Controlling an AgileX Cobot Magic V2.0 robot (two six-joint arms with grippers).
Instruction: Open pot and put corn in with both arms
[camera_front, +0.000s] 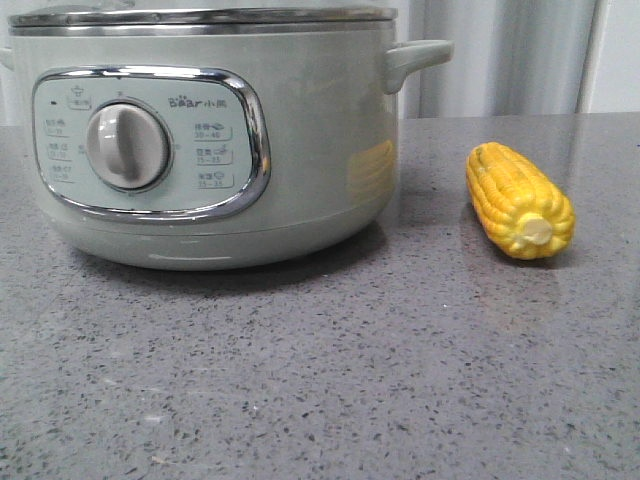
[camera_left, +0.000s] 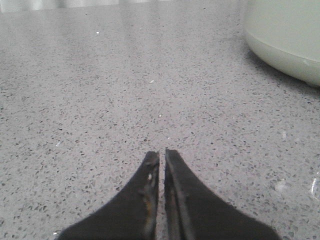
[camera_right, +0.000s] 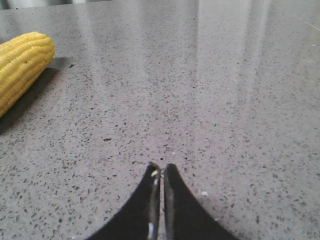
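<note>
While the front view shows no arm at all, each wrist camera does: the left gripper (camera_left: 161, 156) has its fingertips pressed together on nothing, low over the speckled grey table (camera_front: 320, 380), with the pot's wall off to one side. Right gripper (camera_right: 161, 169) likewise closed and empty, the corn (camera_right: 22, 62) well apart from it. Further back, the corn (camera_front: 520, 200) lies near the pot (camera_front: 205, 130), stub end forward, not touching. Lid (camera_front: 200, 17) is on the pot.
</note>
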